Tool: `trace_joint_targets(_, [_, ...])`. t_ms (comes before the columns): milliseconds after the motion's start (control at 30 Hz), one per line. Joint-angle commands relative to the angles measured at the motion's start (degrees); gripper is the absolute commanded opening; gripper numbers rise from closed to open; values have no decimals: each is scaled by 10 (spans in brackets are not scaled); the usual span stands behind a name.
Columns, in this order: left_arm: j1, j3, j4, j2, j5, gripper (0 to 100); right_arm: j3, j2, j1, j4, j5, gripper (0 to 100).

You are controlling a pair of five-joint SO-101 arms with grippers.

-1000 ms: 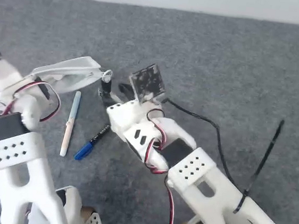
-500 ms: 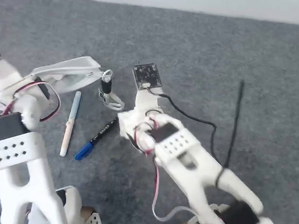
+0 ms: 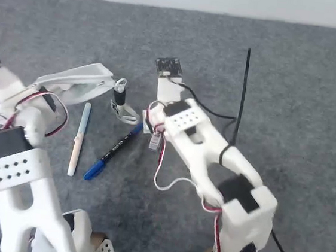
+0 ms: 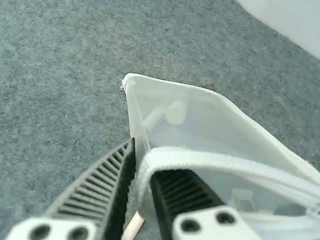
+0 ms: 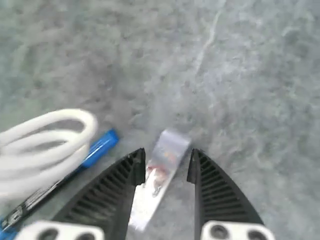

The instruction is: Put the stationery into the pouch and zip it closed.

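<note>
- The left claw (image 4: 139, 156) is closed tight on the rim of the pouch (image 3: 75, 81), pinching it between its two fingers.
- The pouch is at the far left of the grey desk (image 3: 293, 79). It is white and you can partly see through it. Its top is open, and a white thing shows through its side.
- The right claw (image 5: 166, 157) is open and points down at the desk in the middle.
- A small shiny piece (image 5: 159, 172) lies flat on the desk between its two fingers.
- A pen (image 3: 79, 136) lies on the desk near the pouch, on its near side.
- A marker (image 3: 112, 150) with blue ends lies just right of the pen. Its far end is close to the right claw.
- A white loop (image 3: 125, 115) lies between the pouch and the right claw.
</note>
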Motion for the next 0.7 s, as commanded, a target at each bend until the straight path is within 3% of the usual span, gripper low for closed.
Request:
trace_joint_targets(0, [-2,-17,-21,-4,6,12,-69,21,11,21,-6,134])
trace_joint_targets(500, [-1,-17,-19,-4,6,12,-137,98,10,116,-5,125])
trace_joint_targets(667, [-1,-16,-19,-4,6,12,-137,93,10,137,-5,1])
